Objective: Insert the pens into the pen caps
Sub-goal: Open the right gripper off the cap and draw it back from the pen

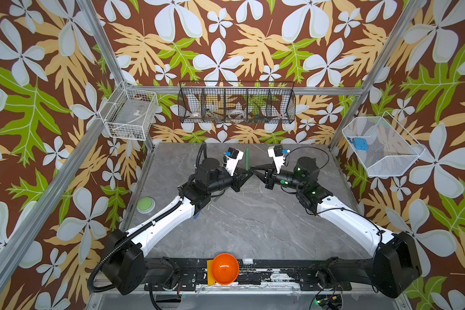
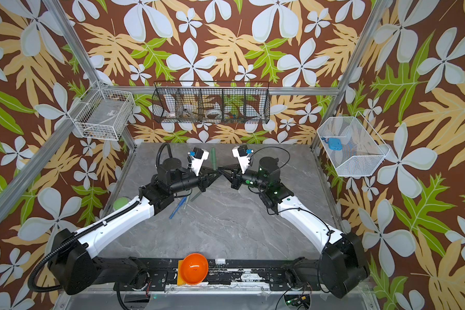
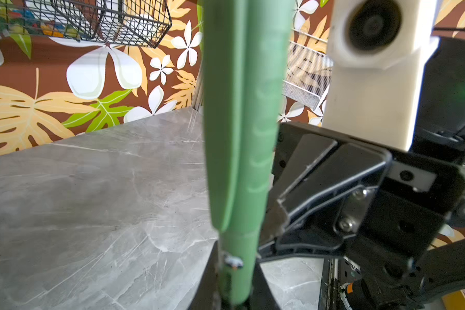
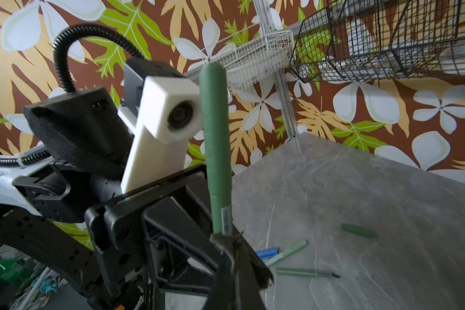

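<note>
A green pen [image 4: 220,214] stands upright above the table's far middle, a green pen cap [image 4: 215,128] seated on its upper end. In both top views it shows as a vertical stick [image 1: 246,159] [image 2: 213,158]. My left gripper [image 3: 236,295] [image 1: 250,174] is shut on the pen's lower barrel [image 3: 239,268]. My right gripper [image 4: 227,237] [image 1: 252,168] is shut, nothing between its jaws, its tips against the pen's side. On the table lie an uncapped dark green pen [image 4: 306,273], a pale green pen [image 4: 287,252], a blue piece [image 4: 266,252] and a dark green cap [image 4: 358,230]. A blue pen [image 2: 177,208] lies beside my left arm.
A green button [image 1: 146,205] sits at the table's left edge and an orange bowl [image 1: 224,269] on the front rail. A black wire basket [image 1: 236,103] hangs on the back wall, a white one [image 1: 130,115] at left, a white mesh one [image 1: 381,146] at right.
</note>
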You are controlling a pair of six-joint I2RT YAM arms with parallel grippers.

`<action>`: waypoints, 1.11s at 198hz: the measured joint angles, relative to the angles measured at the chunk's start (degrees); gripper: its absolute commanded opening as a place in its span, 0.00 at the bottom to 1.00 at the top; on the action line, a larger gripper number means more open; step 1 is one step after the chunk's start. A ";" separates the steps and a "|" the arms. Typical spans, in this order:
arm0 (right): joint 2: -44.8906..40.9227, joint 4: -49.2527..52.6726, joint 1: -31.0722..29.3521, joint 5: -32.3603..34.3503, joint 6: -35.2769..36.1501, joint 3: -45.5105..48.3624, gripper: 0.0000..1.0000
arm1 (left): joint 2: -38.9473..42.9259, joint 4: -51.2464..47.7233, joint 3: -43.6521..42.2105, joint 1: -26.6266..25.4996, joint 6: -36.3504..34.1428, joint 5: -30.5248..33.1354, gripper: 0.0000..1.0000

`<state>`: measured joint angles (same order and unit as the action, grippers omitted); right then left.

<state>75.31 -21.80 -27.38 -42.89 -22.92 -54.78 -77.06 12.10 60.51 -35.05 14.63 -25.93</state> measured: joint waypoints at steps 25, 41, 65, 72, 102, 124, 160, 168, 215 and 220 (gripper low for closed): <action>-2.12 1.09 0.24 0.90 -0.02 -0.59 0.00 | -0.04 4.81 -0.92 -0.04 0.35 -1.53 0.00; -4.07 3.93 1.79 0.52 0.02 -1.36 0.15 | 0.28 12.87 -3.98 -0.04 1.20 -1.62 0.00; -5.55 11.37 5.01 -0.15 0.66 -2.56 0.32 | 2.86 19.54 -9.05 -0.20 1.73 -1.79 0.00; -5.51 13.33 5.44 -0.26 1.07 -3.78 0.36 | 3.72 19.93 -10.36 -0.48 1.66 -1.97 0.00; -3.13 16.59 5.55 -3.85 2.62 -8.28 0.45 | 5.29 17.40 -12.87 -2.40 0.22 -1.49 0.00; -0.70 18.47 5.42 -6.45 2.99 -10.54 0.48 | 4.57 16.74 -13.42 -2.99 0.31 -2.29 0.00; 0.94 20.15 3.72 -11.06 5.14 -13.73 0.49 | 2.40 16.00 -13.68 -2.99 1.62 -3.65 0.00; 1.14 20.44 3.69 -11.72 5.16 -14.10 0.49 | 2.14 16.04 -13.64 -2.99 1.70 -4.09 0.00; 3.15 22.27 3.21 -13.75 6.51 -16.24 0.48 | 1.22 16.09 -13.40 -3.32 1.81 -4.50 0.00; 3.45 22.36 3.19 -13.79 6.54 -16.37 0.47 | 1.20 15.93 -13.25 -3.45 1.77 -4.48 0.00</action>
<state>78.76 0.56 -24.18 -56.69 -16.38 -71.16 -75.85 28.03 47.27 -38.50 16.40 -30.41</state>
